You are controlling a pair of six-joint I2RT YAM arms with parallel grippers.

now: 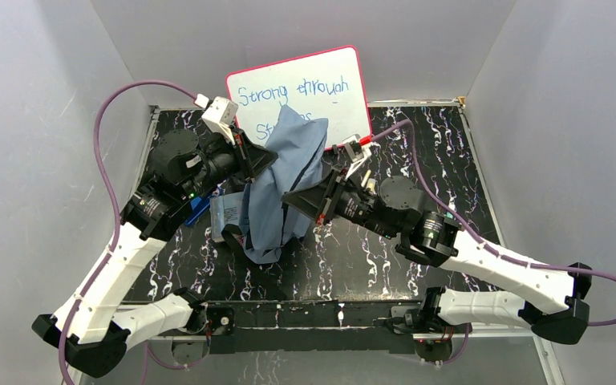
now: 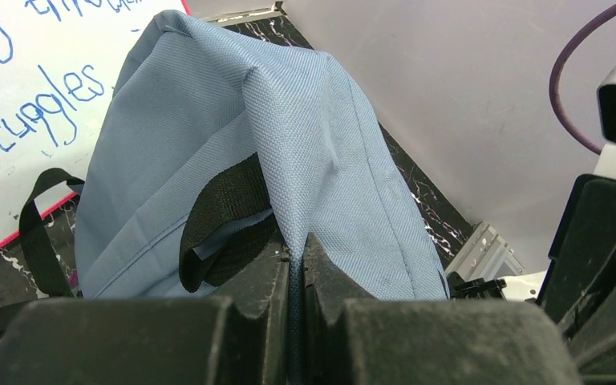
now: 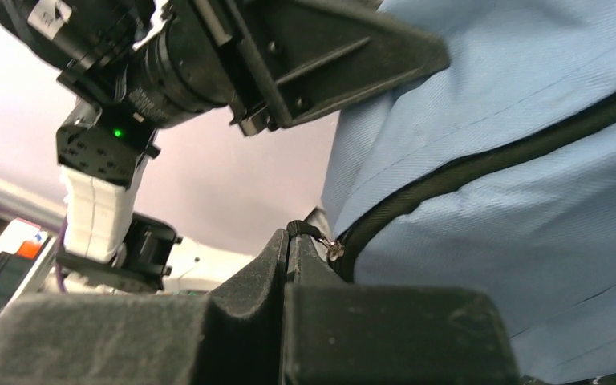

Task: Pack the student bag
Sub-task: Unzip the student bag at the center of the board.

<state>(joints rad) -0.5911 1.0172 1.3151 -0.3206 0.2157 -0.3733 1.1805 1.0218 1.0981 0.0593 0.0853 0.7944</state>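
Observation:
The grey-blue student bag (image 1: 282, 180) hangs lifted off the table between my two grippers, in front of the whiteboard. My left gripper (image 1: 258, 160) is shut on a fold of the bag's fabric (image 2: 321, 152); its black strap (image 2: 216, 212) loops beside the fingers. My right gripper (image 1: 297, 200) is shut on the zipper pull (image 3: 309, 233) at the end of the dark zipper line (image 3: 481, 164). The bag's blue side (image 3: 529, 241) fills the right of the right wrist view.
A pink-framed whiteboard (image 1: 321, 84) with blue writing leans on the back wall. A blue object (image 1: 199, 210) and a pale flat item (image 1: 226, 215) lie on the black marbled table (image 1: 449, 160) under the left arm. Grey walls enclose the table.

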